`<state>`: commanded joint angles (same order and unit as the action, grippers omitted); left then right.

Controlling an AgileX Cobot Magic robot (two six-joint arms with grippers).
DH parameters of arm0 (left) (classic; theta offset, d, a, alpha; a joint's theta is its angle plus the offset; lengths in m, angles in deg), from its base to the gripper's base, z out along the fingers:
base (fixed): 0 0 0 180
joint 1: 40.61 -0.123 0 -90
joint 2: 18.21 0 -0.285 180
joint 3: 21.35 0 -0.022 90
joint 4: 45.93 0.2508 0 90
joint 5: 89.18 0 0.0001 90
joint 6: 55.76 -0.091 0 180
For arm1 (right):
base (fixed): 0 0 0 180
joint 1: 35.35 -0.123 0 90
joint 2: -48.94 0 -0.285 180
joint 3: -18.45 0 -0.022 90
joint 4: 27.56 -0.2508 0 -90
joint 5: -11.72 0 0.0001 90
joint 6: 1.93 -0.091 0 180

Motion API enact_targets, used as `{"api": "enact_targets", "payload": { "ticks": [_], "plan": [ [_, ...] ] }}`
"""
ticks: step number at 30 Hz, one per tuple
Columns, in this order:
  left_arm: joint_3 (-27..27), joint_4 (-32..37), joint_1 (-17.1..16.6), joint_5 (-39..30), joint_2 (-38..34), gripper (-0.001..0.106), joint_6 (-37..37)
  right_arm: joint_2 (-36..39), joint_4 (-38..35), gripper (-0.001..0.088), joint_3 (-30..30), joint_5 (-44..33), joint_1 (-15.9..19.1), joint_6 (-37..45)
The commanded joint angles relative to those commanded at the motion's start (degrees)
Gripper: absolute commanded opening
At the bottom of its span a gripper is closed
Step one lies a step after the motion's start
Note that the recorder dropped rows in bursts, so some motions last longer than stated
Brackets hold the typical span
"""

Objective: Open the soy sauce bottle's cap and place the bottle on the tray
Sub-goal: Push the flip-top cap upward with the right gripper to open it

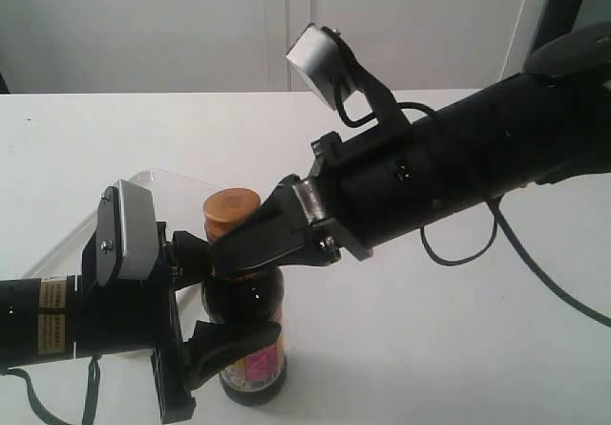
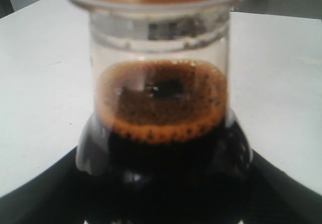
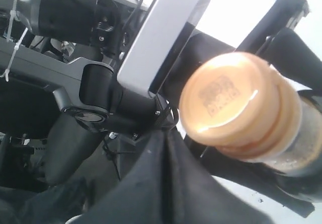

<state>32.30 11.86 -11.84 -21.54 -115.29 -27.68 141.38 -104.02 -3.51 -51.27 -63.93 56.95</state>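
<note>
Near the front of the worktop (image 1: 430, 349), grips the bottle (image 1: 253, 363) by its body with the left end effector (image 1: 234, 296), one dark finger on each side of the glass and closed against it. Holds it upright, base down on the worktop, pink-and-yellow label facing the exterior camera. Reaches in from the right with the right end effector (image 1: 253, 244), fingertips at the neck just under the cap (image 1: 231, 210). Has that end effector fully shut, though only one dark finger shows clearly in front of the neck. Shows the cap (image 3: 231, 103) shut down on the neck, orange-brown, with a small embossed square on its top in the right wrist view. Fills the left wrist view with the bottle (image 2: 161, 113) from shoulder to collar, brown foam ringing the dark liquid inside. Has the tray (image 1: 158, 179) lying behind the bottle and the left arm, only part of its rim in sight, bottle not on it.
</note>
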Motion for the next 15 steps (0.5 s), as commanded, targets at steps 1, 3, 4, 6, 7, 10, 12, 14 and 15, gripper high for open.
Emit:
{"api": "enact_targets", "payload": {
  "ticks": [1, 3, 4, 6, 7, 10, 12, 14, 15],
  "plan": [
    [0.0, 0.0, 0.0, 0.0, 0.0, 0.0, 0.0, 0.0, -0.1, 0.0, 0.0, 0.1, 0.0, 0.0],
    [0.0, 0.0, 0.0, 0.0, 0.0, 0.0, 0.0, 0.0, -0.2, 0.0, 0.0, 0.4, 0.0, 0.0],
    [0.0, 0.0, 0.0, 0.0, 0.0, 0.0, 0.0, 0.0, -0.4, 0.0, 0.0, 0.3, 0.0, 0.0],
    [0.0, 0.0, 0.0, 0.0, 0.0, 0.0, 0.0, 0.0, -0.3, 0.0, 0.0, 0.6, 0.0, 0.0],
    [0.0, 0.0, 0.0, 0.0, 0.0, 0.0, 0.0, 0.0, -0.3, 0.0, 0.0, 0.9, 0.0, 0.0],
    [0.0, 0.0, 0.0, 0.0, 0.0, 0.0, 0.0, 0.0, -0.3, 0.0, 0.0, 2.1, 0.0, 0.0],
    [0.0, 0.0, 0.0, 0.0, 0.0, 0.0, 0.0, 0.0, -0.3, 0.0, 0.0, 2.4, 0.0, 0.0],
    [0.0, 0.0, 0.0, 0.0, 0.0, 0.0, 0.0, 0.0, -0.3, 0.0, 0.0, 3.1, 0.0, 0.0],
    [0.0, 0.0, 0.0, 0.0, 0.0, 0.0, 0.0, 0.0, -0.3, 0.0, 0.0, 3.6, 0.0, 0.0]
  ]
}}
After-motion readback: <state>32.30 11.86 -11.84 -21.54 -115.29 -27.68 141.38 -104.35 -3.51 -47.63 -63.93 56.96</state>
